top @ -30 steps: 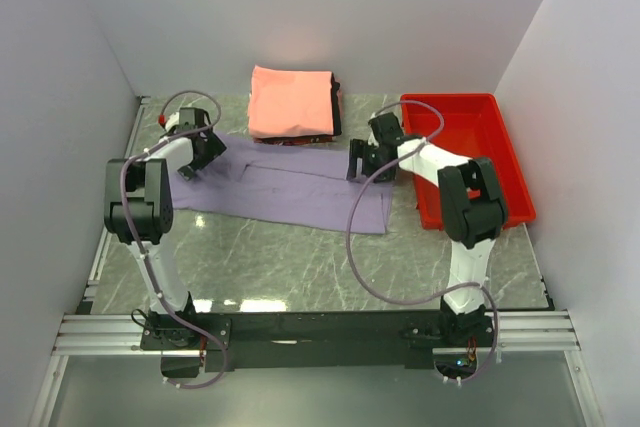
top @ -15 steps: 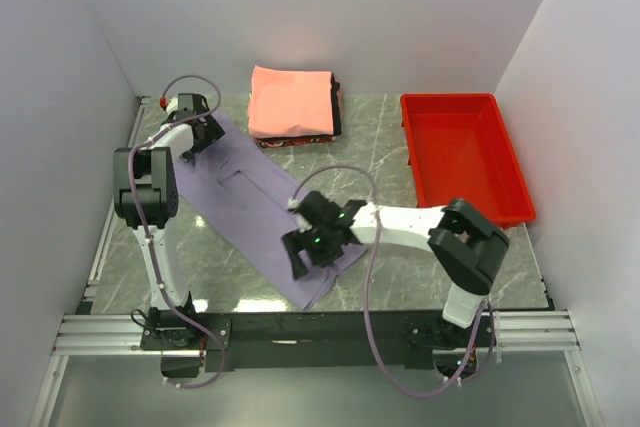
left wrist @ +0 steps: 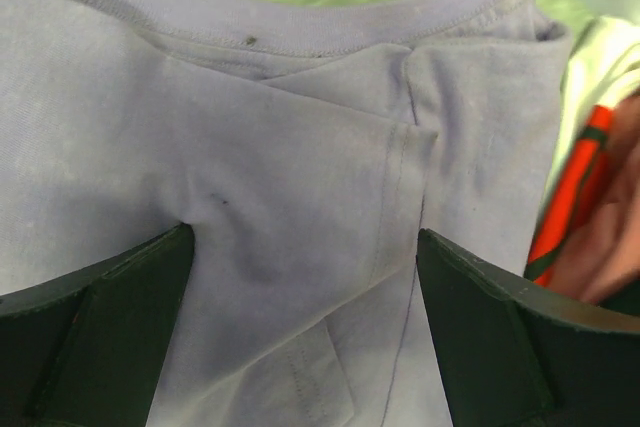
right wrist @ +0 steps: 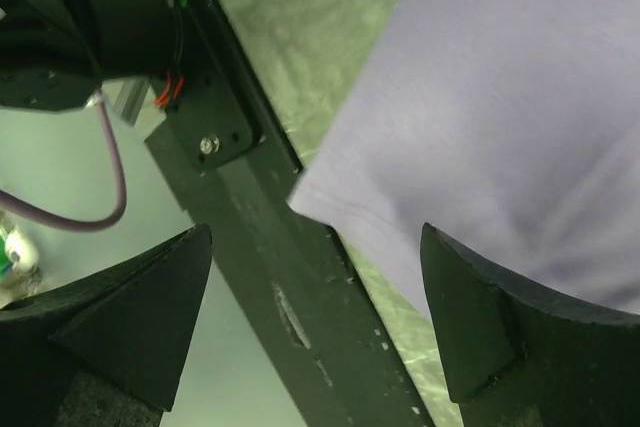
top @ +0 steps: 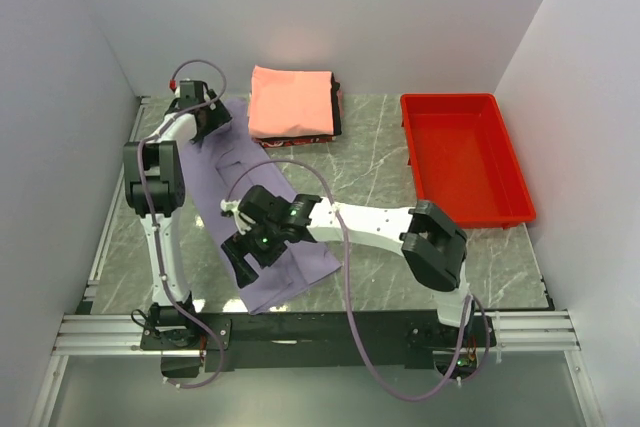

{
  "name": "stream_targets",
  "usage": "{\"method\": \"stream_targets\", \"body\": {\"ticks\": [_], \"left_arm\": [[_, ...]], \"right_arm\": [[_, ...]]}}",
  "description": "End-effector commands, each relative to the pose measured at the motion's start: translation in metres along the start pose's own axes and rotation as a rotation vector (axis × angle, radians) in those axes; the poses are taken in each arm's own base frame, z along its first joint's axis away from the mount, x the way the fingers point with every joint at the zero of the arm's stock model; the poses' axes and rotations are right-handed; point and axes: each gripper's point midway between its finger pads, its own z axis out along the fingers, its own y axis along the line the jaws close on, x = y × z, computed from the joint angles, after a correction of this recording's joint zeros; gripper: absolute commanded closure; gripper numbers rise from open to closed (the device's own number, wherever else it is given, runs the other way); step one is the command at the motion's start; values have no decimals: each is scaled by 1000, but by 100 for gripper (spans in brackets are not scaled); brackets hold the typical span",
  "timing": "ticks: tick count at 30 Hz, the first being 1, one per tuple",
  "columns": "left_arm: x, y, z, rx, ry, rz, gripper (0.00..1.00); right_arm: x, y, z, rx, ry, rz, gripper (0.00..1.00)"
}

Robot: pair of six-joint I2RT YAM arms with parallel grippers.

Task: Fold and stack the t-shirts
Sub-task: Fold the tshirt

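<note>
The lavender t-shirt (top: 215,172) lies flat in a diagonal strip from the far left corner to the near edge. My left gripper (top: 207,117) is open over its collar end; in the left wrist view the collar and a sleeve seam of the shirt (left wrist: 300,187) fill the space between the wide-apart fingers (left wrist: 90,337). My right gripper (top: 240,252) is open over the hem end. The right wrist view shows the shirt's hem corner (right wrist: 520,127) at the table edge, with nothing pinched. A folded stack (top: 292,102), salmon-pink on top of black and dark red, sits at the back.
A red plastic tray (top: 500,209) stands at the right. The black frame rail (right wrist: 250,247) runs along the near table edge just under the right gripper. White walls close in the left, back and right sides. The folded stack's edge (left wrist: 590,217) shows right of the left gripper.
The lavender shirt has swung from lying across the table to a diagonal. The right gripper swept from the tray side to the near left; the left gripper moved toward the far corner.
</note>
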Motion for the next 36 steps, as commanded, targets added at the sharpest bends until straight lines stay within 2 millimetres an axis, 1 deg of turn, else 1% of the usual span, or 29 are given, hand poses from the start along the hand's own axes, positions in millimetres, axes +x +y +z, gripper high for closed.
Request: {"method": "stream_targets", "body": {"ticks": [1,2,3,4,5,6,7,8,9,10,11,12,13,15,16,17,18,20,21,22,23,24,25,26,28,29,31,33,36], "left_arm": [[-15,-27,7,102,-6,20,1],[-21,-29,7,106,-15,20,1],[-24,-32,7,106,-17,25,1],[-37,-34,1,89,-34,26,0],[-41,-34,-3,78,-34,29,1],[-50,-37,-13,71,-47,33,1],[-49,-32,-19,43,-43,38,1],[-52,-28,-28,23,-59,44,0],[-66,-34,-54,32,-99,51,0],[-46,-21,-57,-1,-67,59,1],[-46,-20,-67,6,-86,60,1],[-56,-28,-93,45,-124,73,0],[-33,-17,-93,36,-81,89,0],[-28,-18,-110,72,-67,112,0],[-19,-12,-110,61,-44,116,1],[-4,-24,-114,80,-20,160,1],[0,-23,-113,68,-16,177,1],[10,-25,-107,43,1,212,6],[14,-18,-104,4,16,229,13],[7,-23,-103,-3,7,234,18],[17,-20,-92,-28,37,249,23],[22,-16,-90,-49,66,264,26],[16,-20,-88,-59,51,268,33],[25,-17,-80,-78,74,285,35],[23,-17,-77,-100,68,295,41],[27,-16,-73,-106,78,306,42],[32,-12,-67,-127,93,317,49],[36,-7,-65,-143,111,325,54],[45,-1,-62,-157,132,339,56]], "right_arm": [[-34,2,-41,59,-128,-34,9],[-37,-2,-47,68,-145,-22,9],[-31,-9,-49,81,-148,1,9],[-37,-18,-66,107,-199,20,9],[-35,-25,-72,123,-212,39,9],[-23,-37,-72,146,-203,69,9],[-24,-43,-88,165,-244,87,9],[-23,-60,-97,189,-266,125,9],[-23,-68,-104,200,-293,151,9],[-10,-76,-113,210,-302,170,8],[-9,-94,-125,252,-334,203,8],[2,-107,-129,288,-332,222,8],[2,-111,-143,323,-371,221,7],[6,-135,-162,409,-410,258,6],[11,-140,-170,424,-423,268,6],[13,-145,-175,433,-431,271,6],[16,-152,-184,447,-448,286,6],[18,-158,-190,472,-463,280,6],[22,-165,-195,492,-468,296,6],[23,-168,-197,499,-468,303,6],[24,-170,-198,503,-470,306,6],[27,-172,-198,503,-467,309,6],[27,-175,-199,503,-474,319,6],[29,-177,-199,503,-469,320,6],[32,-182,-198,506,-462,334,6],[33,-184,-198,508,-456,335,6],[34,-187,-198,506,-455,345,6],[36,-191,-196,506,-447,355,6],[37,-195,-196,510,-444,363,6]]}}
